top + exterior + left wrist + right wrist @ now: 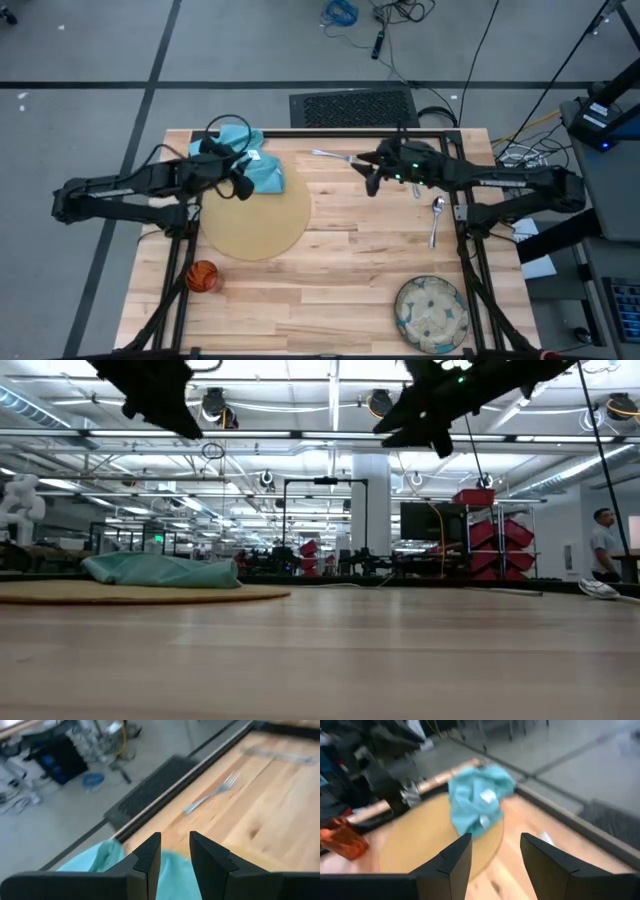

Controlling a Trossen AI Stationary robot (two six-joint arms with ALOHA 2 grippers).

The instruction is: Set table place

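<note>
- Two arms of mine hang above the light wooden tabletop [340, 260], one entering from each side of the high view.
- My left gripper [240, 180] hovers at the upper left of the tabletop, over the light-blue napkin [258, 165]; its fingers [150, 855] stand a narrow way apart with nothing between them.
- That napkin lies crumpled, partly on the far edge of the round tan mat [255, 222] and partly on the bare wood near the tabletop's far rim.
- My right gripper [372, 175] hovers at upper centre, just beside the silver fork [335, 156]; its fingers [452, 857] are parted more widely and also hold nothing.
- The fork lies flat near the far edge, between my two grippers.
- A spoon [437, 210] lies to the right of centre, beneath my right arm, with another piece of cutlery beside it that I cannot make out clearly.
- The small orange cup [203, 276] stands at the lower left, just beside the mat's near edge.
- The greenish patterned plate [431, 314] sits at the lower right, well apart from the mat.
- In the low view, both of my grippers are well clear of the wood, up at the top of the frame.
</note>
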